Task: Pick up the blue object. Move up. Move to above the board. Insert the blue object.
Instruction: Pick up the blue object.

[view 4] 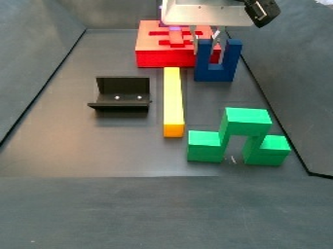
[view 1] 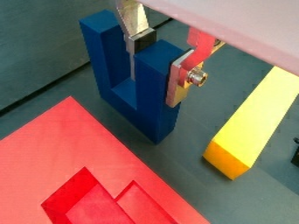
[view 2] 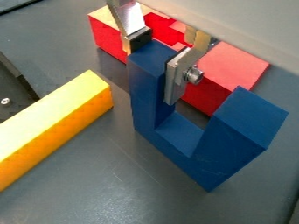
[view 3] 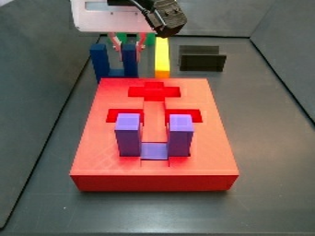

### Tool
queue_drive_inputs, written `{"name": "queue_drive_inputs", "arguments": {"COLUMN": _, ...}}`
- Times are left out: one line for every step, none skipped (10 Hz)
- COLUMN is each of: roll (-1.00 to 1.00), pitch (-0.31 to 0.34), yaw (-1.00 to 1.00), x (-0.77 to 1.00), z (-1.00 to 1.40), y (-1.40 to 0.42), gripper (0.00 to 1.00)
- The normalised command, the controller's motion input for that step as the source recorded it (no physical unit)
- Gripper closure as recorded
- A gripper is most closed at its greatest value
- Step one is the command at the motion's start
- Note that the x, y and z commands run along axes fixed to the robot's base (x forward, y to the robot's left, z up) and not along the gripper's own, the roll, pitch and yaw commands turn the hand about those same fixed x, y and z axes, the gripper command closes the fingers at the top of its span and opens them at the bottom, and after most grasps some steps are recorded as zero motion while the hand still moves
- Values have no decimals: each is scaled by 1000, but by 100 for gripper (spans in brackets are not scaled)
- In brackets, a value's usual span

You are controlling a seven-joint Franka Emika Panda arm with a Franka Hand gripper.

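I'm seeing the tool (view 1: 158, 63) sitting down over the blue object (view 1: 126, 83), which is standing upright on the desk (view 1: 233, 201) just beside the far end of the board (view 3: 154, 124). In both wrist views the silver fingers (view 2: 179, 77) are straddling one prong of the blue object (view 2: 193, 131), pads pressing against both of its faces, so the tool is clamping narrow on that prong. The blue object's base is looking like it's resting on the desk, though I can't tell for sure whether it is lifted at all. A yellow bar (view 1: 253, 121) is lying just beside the blue object, apart from it. In a side view a purple U-shaped block (view 3: 147, 135) is sitting in the board's near cutout, and the red cross cutout (view 3: 151, 91) is showing nearer the tool. I'm also seeing the fixture (view 4: 123, 94) and a green block (view 4: 239, 138) well apart from the board.
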Motion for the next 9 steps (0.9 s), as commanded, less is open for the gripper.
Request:
{"name": "queue_drive_inputs", "arguments": {"roll": 0, "pitch": 0, "yaw": 0, "x": 0, "z": 0, "y": 0, "gripper": 100}}
{"name": "queue_drive_inputs", "arguments": {"roll": 0, "pitch": 0, "yaw": 0, "x": 0, "z": 0, "y": 0, "gripper": 100}}
{"name": "queue_drive_inputs", "arguments": {"roll": 0, "pitch": 0, "yaw": 0, "x": 0, "z": 0, "y": 0, "gripper": 100}}
{"name": "queue_drive_inputs", "arguments": {"roll": 0, "pitch": 0, "yaw": 0, "x": 0, "z": 0, "y": 0, "gripper": 100}}
{"name": "queue_drive_inputs", "arguments": {"roll": 0, "pitch": 0, "yaw": 0, "x": 0, "z": 0, "y": 0, "gripper": 100}}
{"name": "queue_drive_inputs", "arguments": {"roll": 0, "pitch": 0, "yaw": 0, "x": 0, "z": 0, "y": 0, "gripper": 100}}
{"name": "queue_drive_inputs", "arguments": {"roll": 0, "pitch": 0, "yaw": 0, "x": 0, "z": 0, "y": 0, "gripper": 100}}
{"name": "queue_drive_inputs", "arguments": {"roll": 0, "pitch": 0, "yaw": 0, "x": 0, "z": 0, "y": 0, "gripper": 100}}
{"name": "queue_drive_inputs", "arguments": {"roll": 0, "pitch": 0, "yaw": 0, "x": 0, "z": 0, "y": 0, "gripper": 100}}
